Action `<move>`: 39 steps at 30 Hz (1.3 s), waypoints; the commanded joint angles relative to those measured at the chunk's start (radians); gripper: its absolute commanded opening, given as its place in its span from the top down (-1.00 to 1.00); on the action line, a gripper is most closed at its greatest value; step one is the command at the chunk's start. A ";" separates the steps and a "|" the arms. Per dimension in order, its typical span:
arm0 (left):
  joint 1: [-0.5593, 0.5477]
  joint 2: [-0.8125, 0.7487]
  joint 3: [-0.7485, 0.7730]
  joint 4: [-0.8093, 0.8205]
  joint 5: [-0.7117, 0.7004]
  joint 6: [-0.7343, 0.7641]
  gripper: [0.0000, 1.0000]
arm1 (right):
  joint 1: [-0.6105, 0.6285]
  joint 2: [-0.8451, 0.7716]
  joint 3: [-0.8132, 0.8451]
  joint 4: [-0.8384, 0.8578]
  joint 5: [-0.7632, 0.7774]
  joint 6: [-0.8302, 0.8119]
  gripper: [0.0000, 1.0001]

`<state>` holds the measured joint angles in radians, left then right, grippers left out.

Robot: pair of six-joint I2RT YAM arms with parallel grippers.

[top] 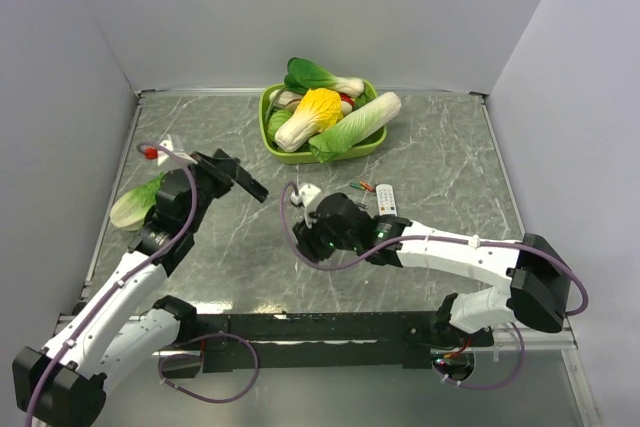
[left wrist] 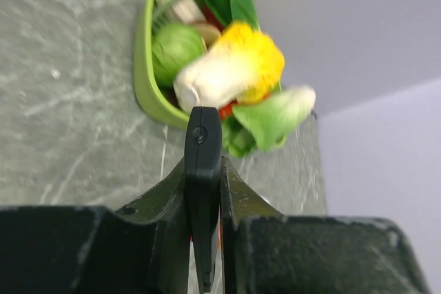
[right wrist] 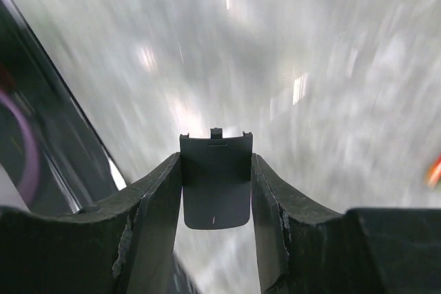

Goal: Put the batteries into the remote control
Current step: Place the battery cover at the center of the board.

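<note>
A dark grey-green marbled bench [top: 450,152] with pale veins, rimmed by a thin metal strip [top: 200,93], stands boxed in by plain pale grey walls [top: 320,7] at the back, left and right. The light is soft and even.

Nothing here can be read. The remote control [left wrist: 202,170] shows no lettering, the white remote [top: 386,199] has button marks too small to make out, and the cover piece [right wrist: 215,180] looks plain.
</note>
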<state>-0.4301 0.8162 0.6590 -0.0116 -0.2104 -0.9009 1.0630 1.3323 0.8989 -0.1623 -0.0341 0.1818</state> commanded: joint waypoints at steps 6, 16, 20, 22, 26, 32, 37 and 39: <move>0.024 -0.023 0.051 0.072 -0.155 0.011 0.98 | 0.008 0.013 -0.014 -0.195 -0.012 -0.010 0.83; 0.025 -0.182 0.024 0.015 -0.022 0.143 0.98 | -0.080 0.112 0.008 -0.276 0.066 0.042 0.80; 0.025 -0.256 0.019 -0.024 0.045 0.198 0.98 | -0.100 0.179 0.015 -0.250 0.065 0.044 0.80; 0.025 -0.290 0.018 -0.056 0.042 0.212 0.98 | -0.100 0.229 0.028 -0.240 0.075 0.045 0.80; 0.025 -0.334 0.019 -0.108 0.013 0.224 0.98 | -0.100 0.318 0.070 -0.243 0.114 0.048 0.82; 0.025 -0.365 0.019 -0.142 -0.032 0.231 0.98 | -0.098 0.364 0.077 -0.235 0.149 0.067 0.67; 0.024 -0.367 -0.004 -0.119 -0.015 0.218 0.98 | -0.098 0.354 0.060 -0.230 0.142 0.067 0.21; 0.025 -0.359 -0.010 -0.113 -0.004 0.208 0.98 | -0.098 0.346 0.054 -0.230 0.137 0.065 0.03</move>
<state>-0.4068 0.4534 0.6598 -0.1532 -0.2256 -0.6922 0.9680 1.6745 0.9504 -0.4004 0.0792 0.2413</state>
